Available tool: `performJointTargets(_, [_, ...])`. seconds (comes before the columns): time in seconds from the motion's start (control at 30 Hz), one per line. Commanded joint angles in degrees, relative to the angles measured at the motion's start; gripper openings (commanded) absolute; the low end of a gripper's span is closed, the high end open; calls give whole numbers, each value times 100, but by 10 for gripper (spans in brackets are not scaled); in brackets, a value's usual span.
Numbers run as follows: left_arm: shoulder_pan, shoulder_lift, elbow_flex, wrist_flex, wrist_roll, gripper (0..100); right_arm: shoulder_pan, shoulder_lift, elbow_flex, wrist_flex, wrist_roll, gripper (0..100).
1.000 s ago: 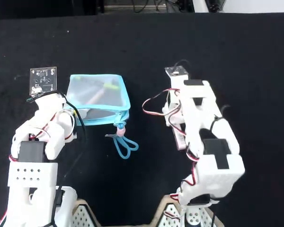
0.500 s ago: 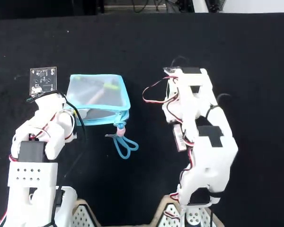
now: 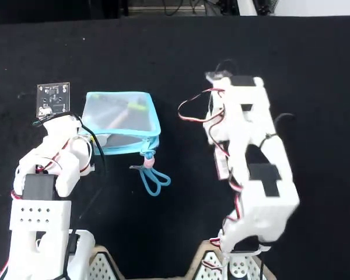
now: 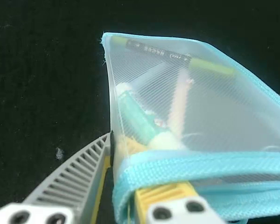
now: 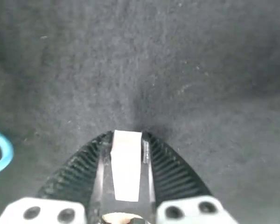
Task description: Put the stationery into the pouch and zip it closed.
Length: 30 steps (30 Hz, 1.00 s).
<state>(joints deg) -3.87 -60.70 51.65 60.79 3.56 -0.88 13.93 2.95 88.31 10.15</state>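
A light-blue mesh pouch (image 3: 119,119) lies left of centre and holds a yellow-green pen (image 4: 210,65), a pinkish pencil (image 4: 178,105) and a green marker (image 4: 135,116). Its zipper end carries a pink bead (image 3: 149,160) and a blue cord loop (image 3: 154,178). My left gripper (image 3: 98,140) (image 4: 113,140) is shut on the pouch's near left edge, with the yellow finger (image 4: 163,193) behind the mesh. To the right of the pouch, my right gripper (image 5: 127,135) (image 3: 221,168) is shut on a flat white eraser (image 5: 126,165), low over the black cloth.
Black cloth (image 3: 315,87) covers the whole table. The blue cord loop (image 5: 0,151) shows off to one side of the right gripper. Both arm bases stand at the near edge, with red and black cables looping off the right arm (image 3: 189,114).
The right arm has risen a little, now holding the white eraser. The left arm and the pouch have not moved.
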Motion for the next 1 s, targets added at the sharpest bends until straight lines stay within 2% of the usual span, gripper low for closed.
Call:
performJointTargets(0.0, [-4, -35, -57, -88, -44, 30, -62, -1534, -224, 369, 35, 10])
performJointTargets(0.17, [-4, -35, -57, -88, -35, 30, -422, -3284, -119, 492, 18, 10])
performJointTargets(0.33, [-4, -35, -57, -97, -35, 30, -1565, -5042, 681, -167, 9, 10])
performJointTargets(0.5, [-4, -35, -57, -79, -35, 30, -2620, -6642, 2114, -1547, 9, 11])
performJointTargets(0.77, [-4, -35, -57, -79, -35, 30, -4062, -8796, 4655, -4352, 53, 11])
performJointTargets(0.97, [-4, -35, -57, -79, -35, 30, -4369, -9174, 5701, -5582, 53, 11])
